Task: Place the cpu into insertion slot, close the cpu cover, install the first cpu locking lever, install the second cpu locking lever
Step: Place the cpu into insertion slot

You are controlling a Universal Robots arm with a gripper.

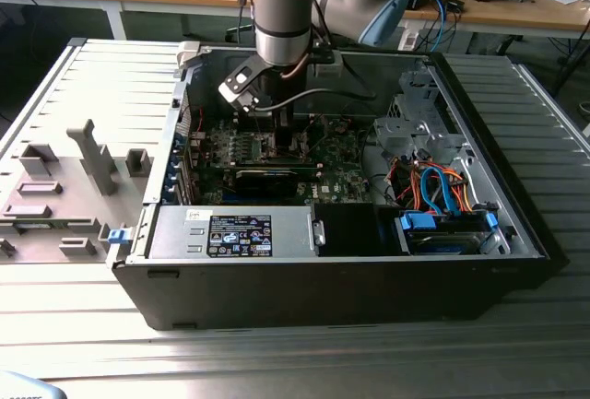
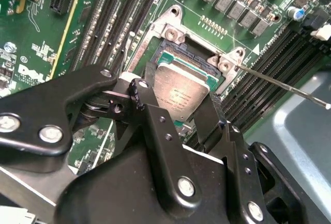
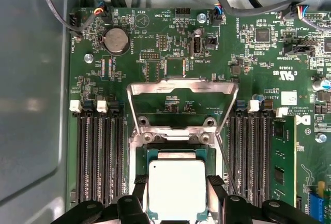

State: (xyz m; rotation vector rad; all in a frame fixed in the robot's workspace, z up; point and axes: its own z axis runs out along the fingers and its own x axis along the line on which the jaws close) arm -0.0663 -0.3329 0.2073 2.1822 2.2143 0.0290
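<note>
1. Starting at the exterior view's left, a grey fixture tray (image 1: 64,187) is seen on a slatted metal table (image 1: 277,362), just beside an open computer case (image 1: 323,279).
2. Toward the middle of that view, a green motherboard (image 1: 267,155) is laid flat inside the case, and the robot arm (image 1: 290,3) is seen reaching down onto it from above.
3. In both wrist views the gripper (image 3: 177,182) is shown with its jaws pinching the cpu (image 3: 177,195). The two black fingers (image 3: 214,190) are pressed against two opposite edges of the chip.
4. The cpu is held directly over the insertion slot (image 2: 187,48), silver top upward. Whether it is fully seated cannot be told, since the grip has not been let go.
5. The cpu cover (image 3: 182,86) is swung open, away from the slot, and a thin wire locking lever (image 2: 289,87) is seen sticking out free beside it.
6. At the exterior view's right, a metal drive cage (image 1: 415,123) and orange and blue cables (image 1: 433,187) are found well apart from the work.
7. The first step is judged to be in hand. The cover is not yet closed, and no lever is seen latched.
</note>
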